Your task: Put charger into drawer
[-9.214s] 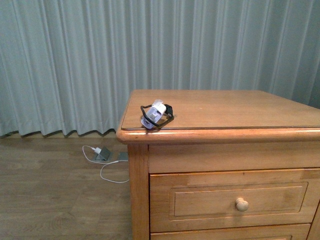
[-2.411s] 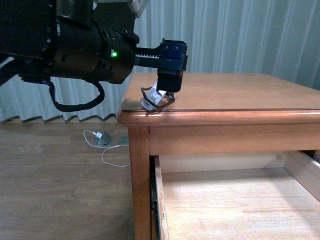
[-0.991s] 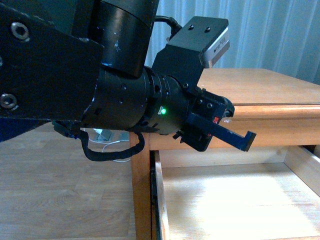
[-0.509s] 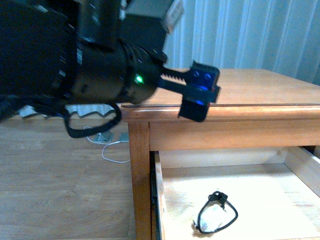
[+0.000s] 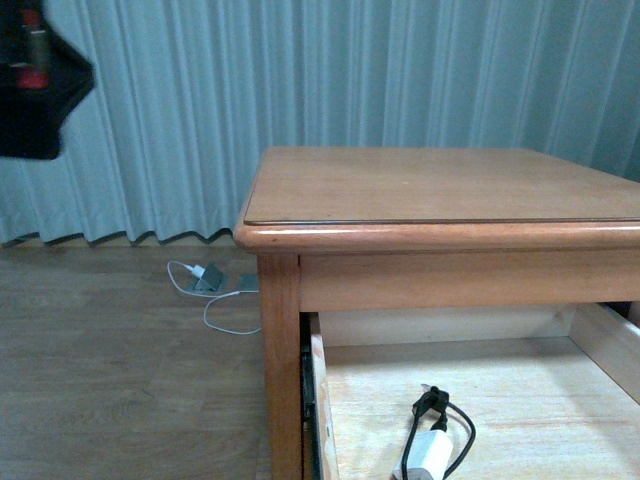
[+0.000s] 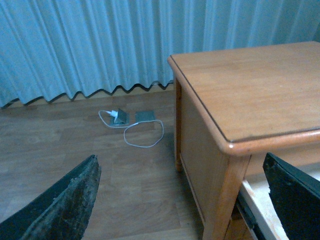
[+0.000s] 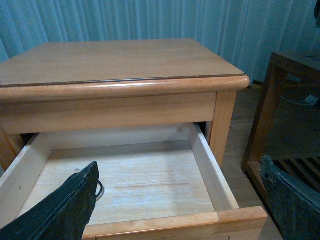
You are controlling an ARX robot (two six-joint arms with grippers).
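Inside the open drawer (image 5: 545, 400), close to its left wall and toward the front, lies the charger (image 5: 431, 452). Its white block rests on the pale wood floor with the black cable looped about it, and the picture's lower edge cuts off the bundle. The drawer's side walls stand on either hand. The top of the cabinet (image 5: 440, 185) overhangs the back part of the drawer.

In the right wrist view, the right gripper (image 7: 180, 165) faces the drawer's mouth with its jaws spread wide and nothing between them. One of its dark fingers (image 7: 62, 210) covers most of the charger there, so only a bend of black cable shows beside it. The drawer's front rail runs across the foreground. To one side of the cabinet stands a dark wooden stand (image 7: 285, 100), just beside the drawer's far corner but apart from it.

The left gripper (image 6: 180, 162) is likewise spread open and empty. It looks past the cabinet's corner at the floor (image 6: 75, 145). In the front view, a black part of the left arm (image 5: 35, 80) shows high in the upper left corner, well apart from the cabinet.

On the floor near the curtain (image 5: 300, 80) lies another small white adapter (image 6: 119, 116) with a thin white cable curled in a loop. A flat grey device (image 6: 146, 116) lies just beside it. Both are well clear of the drawer.
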